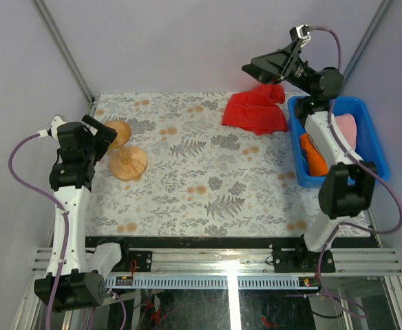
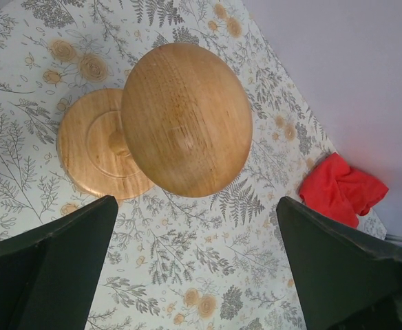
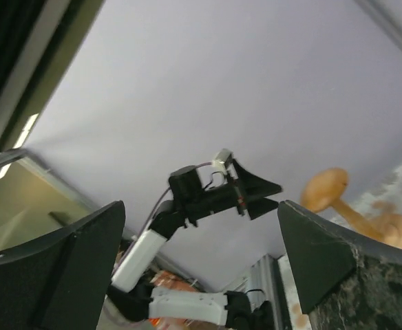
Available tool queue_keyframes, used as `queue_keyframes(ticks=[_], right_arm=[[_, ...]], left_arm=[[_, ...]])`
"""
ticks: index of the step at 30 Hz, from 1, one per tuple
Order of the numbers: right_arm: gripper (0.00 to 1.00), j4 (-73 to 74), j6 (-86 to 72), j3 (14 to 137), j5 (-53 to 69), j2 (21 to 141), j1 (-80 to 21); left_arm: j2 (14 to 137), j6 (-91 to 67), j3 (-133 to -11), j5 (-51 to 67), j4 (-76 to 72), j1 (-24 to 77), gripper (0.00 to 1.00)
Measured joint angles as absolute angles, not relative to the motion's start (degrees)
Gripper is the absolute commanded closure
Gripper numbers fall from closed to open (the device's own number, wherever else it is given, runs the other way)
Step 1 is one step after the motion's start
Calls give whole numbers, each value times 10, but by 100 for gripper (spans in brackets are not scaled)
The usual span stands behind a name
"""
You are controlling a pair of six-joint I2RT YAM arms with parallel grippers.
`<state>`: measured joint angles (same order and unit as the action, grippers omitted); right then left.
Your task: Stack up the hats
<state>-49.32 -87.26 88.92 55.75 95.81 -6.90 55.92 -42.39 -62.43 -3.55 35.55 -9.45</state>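
An orange hat and a pink hat lie in the blue bin at the right, partly hidden behind my right arm. The grey and teal hats are out of view. My left gripper is open and empty, just left of the wooden mushroom stand. In the left wrist view the open gripper faces the stand. My right gripper is raised above the red cloth, open and empty. In its wrist view it faces the left arm.
The table carries a floral tablecloth. The crumpled red cloth also shows in the left wrist view. The wooden stand appears in the right wrist view. White walls close the back and sides. A metal rail runs along the near edge.
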Motion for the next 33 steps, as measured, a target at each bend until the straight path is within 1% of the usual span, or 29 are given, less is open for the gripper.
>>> queue_keyframes(ticks=[1,2,4,5,8,11,13,15,17,19,22,26,31,33], right_arm=[[0,-592,-945,900,571,991,-65],[0,-648,-990,916,583,1017,-62],[0,-727,-1061,943,614,1057,-59],[1,-747,-1089,937,631,1060,-60],[1,-749,-1134,879,664,1017,-65],[0,-691,-1117,778,681,913,-73],[0,-611,-1056,735,680,840,-81],[1,-418,-916,734,663,755,-96],[1,-254,-789,758,632,696,-112],[0,-140,-695,763,610,636,-125],[1,-71,-641,714,596,554,-128],[0,-37,-648,624,588,478,-128],[0,90,-608,633,535,458,-128],[0,163,-583,660,485,448,-128]], left_arm=[[559,-425,-625,-36,354,-95,0],[558,-426,-625,-36,353,-95,0],[556,-427,-625,-37,352,-96,0],[555,-428,-625,-37,352,-96,0],[552,-431,-626,-37,351,-98,0],[552,-431,-630,-36,350,-98,0],[553,-432,-634,-37,350,-98,1],[556,-434,-643,-37,351,-98,1],[562,-437,-655,-37,351,-98,1],[573,-439,-671,-37,350,-98,1],[587,-441,-690,-36,344,-98,1],[593,-444,-698,-36,338,-98,1],[592,-448,-698,-36,337,-98,1],[589,-448,-697,-37,337,-98,0]])
